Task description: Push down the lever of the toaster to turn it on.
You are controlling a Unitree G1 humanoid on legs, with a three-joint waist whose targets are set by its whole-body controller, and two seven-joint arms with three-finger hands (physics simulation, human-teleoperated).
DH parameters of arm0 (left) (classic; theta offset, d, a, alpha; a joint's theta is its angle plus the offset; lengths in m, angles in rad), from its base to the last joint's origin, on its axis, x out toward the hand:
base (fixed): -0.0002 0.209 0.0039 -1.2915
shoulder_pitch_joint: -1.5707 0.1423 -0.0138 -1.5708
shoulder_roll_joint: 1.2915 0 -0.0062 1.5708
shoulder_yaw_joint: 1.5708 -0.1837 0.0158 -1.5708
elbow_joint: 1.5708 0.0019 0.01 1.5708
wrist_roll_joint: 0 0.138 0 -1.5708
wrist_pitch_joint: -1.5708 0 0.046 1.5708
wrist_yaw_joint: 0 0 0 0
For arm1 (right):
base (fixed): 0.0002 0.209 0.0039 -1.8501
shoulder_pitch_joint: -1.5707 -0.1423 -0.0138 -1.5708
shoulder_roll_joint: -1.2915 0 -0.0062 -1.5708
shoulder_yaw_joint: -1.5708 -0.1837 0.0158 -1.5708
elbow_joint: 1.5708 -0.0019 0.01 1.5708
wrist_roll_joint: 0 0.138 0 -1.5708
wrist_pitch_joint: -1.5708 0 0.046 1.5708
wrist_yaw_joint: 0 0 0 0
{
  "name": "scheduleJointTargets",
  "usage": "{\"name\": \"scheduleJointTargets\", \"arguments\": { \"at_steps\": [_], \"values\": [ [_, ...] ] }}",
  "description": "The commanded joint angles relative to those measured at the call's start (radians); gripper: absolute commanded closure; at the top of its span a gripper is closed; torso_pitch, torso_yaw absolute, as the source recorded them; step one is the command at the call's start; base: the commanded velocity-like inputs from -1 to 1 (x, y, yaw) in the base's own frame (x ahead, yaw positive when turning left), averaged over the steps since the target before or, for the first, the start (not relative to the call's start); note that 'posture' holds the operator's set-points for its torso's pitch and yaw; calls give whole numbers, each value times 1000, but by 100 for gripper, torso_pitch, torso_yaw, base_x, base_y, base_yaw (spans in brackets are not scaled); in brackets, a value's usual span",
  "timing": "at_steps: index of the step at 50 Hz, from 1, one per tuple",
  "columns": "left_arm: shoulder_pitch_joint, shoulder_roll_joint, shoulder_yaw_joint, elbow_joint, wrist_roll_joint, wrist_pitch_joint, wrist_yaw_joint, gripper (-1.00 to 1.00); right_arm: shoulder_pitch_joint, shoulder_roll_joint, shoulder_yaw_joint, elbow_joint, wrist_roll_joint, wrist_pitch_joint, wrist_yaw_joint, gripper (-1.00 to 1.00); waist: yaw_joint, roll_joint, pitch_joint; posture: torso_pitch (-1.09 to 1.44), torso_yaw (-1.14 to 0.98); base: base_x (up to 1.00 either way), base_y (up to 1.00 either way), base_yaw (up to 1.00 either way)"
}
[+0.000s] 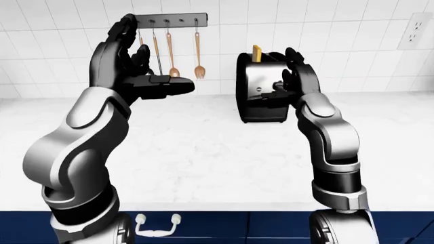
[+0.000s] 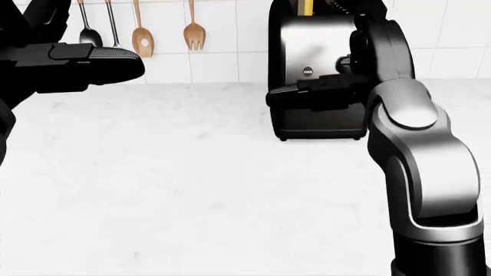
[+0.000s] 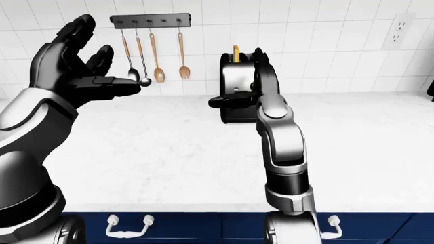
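Note:
A black and silver toaster (image 1: 258,104) stands on the white counter (image 1: 203,152) against the tiled wall, with a yellow slice (image 1: 257,52) poking out of its top. My right hand (image 1: 279,81) is open and held in the air in front of the toaster's near face. Its fingers point up along the toaster's right side and its thumb (image 2: 295,92) is held flat in front of the face, just under a small round knob (image 2: 308,72). The hand hides the lever. My left hand (image 3: 108,56) is raised, open and empty, far to the left of the toaster.
A rail (image 1: 169,20) on the wall to the left of the toaster holds a ladle, a wooden spoon and a wooden fork. A wall outlet (image 1: 415,30) sits at the upper right. Blue drawers with white handles (image 1: 156,221) run below the counter edge.

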Motion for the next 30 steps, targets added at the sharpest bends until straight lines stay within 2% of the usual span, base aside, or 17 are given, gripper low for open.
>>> {"name": "scheduleJointTargets", "arguments": {
  "at_steps": [1,19,30],
  "values": [
    [-32,9,9,-14,1,-26,0,-100,-49,-12,-8,-9,1,-41,-6,-100,0,1,-10,-43,0,0,0,0],
    [-35,11,14,-15,-9,-27,6,-100,-139,-42,-11,224,2,-151,-5,-100,0,2,-9,-43,0,0,0,0],
    [-36,16,15,-14,-16,-30,9,-100,-150,-58,-14,349,1,-238,-4,-100,0,2,-9,-43,0,0,0,0]
  ]
}}
